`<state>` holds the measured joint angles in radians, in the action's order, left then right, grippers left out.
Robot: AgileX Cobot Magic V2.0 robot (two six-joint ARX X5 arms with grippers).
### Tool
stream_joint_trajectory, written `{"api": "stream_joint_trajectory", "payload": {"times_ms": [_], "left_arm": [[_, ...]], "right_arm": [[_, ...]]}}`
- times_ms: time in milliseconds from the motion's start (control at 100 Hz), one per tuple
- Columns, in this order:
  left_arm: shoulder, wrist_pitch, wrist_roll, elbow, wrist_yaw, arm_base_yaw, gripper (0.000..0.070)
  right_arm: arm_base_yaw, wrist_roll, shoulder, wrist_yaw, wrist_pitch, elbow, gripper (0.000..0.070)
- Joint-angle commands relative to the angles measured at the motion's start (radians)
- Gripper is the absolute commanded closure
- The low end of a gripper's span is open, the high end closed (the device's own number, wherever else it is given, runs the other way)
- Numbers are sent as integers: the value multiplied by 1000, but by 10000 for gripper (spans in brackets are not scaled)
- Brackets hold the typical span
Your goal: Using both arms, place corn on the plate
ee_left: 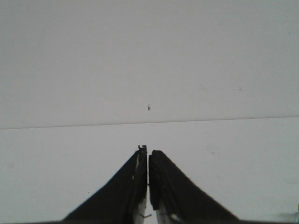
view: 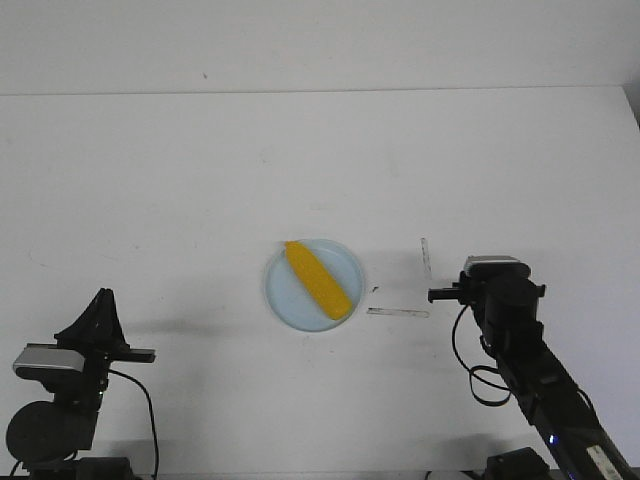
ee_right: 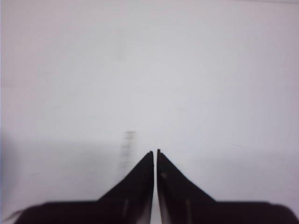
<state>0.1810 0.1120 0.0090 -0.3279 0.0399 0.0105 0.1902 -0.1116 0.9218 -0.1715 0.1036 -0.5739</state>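
The corn (view: 319,280) lies diagonally across the pale blue plate (view: 283,297), tapered end toward the far-left rim, reaching over it. The plate sits on the white table (view: 200,170). Just right of the plate, two thin pale strips (view: 398,312) mark the tabletop. Right of those strips hangs the right gripper (ee_right: 155,151), fingers pressed together, holding nothing. Well off to the plate's near left sits the left gripper (ee_left: 147,149), also clenched on nothing, clear of the plate.

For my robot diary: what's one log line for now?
corn: lying on plate | left gripper: shut, empty | right gripper: shut, empty
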Motion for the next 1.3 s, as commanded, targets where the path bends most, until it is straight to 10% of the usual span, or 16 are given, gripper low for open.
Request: {"api": "stream_joint_trajectory", "payload": {"times_ms": [0, 410, 720, 1290], "left_arm": [[0, 12, 2, -13, 1, 0, 698], [0, 12, 2, -13, 2, 0, 698], [0, 12, 2, -13, 2, 0, 698], [0, 12, 2, -13, 1, 0, 698]], "right_arm": [[-43, 16, -48, 10, -47, 35, 692], [-159, 188, -403, 74, -274, 260, 691], [-158, 180, -594, 199, -206, 262, 691], [-158, 86, -666, 191, -212, 262, 692]]}}
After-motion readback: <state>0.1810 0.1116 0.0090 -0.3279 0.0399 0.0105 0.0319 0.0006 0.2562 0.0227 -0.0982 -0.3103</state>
